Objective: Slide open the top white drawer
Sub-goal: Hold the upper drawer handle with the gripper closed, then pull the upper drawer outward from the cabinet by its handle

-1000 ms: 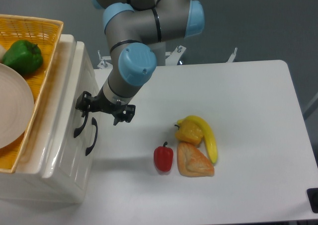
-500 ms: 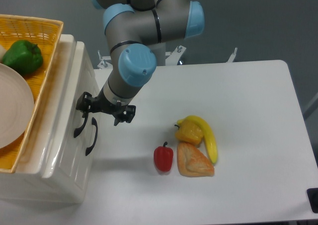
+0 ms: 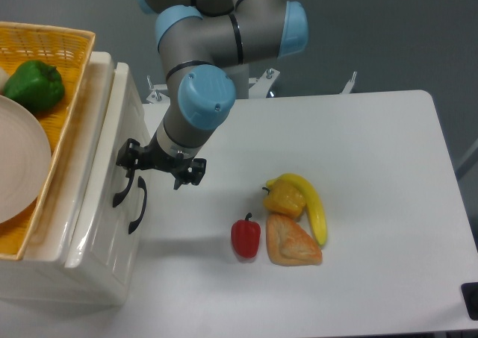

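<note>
Since a second ago the gripper point(image 3: 133, 172) and the black handle point(image 3: 122, 191) have shifted slightly toward the table's middle, and the top white drawer point(image 3: 101, 155) appears to have begun sliding out. At far left the yellow basket point(image 3: 67, 47) sits on the cabinet, whose uppermost tray is this drawer, facing the table. One finger sits at the handle's upper end; the claw is open, not clamped on it. The pull looks barely started; next comes a steady draw rightward, away from the cabinet, toward the red pepper point(image 3: 246, 236).
</note>
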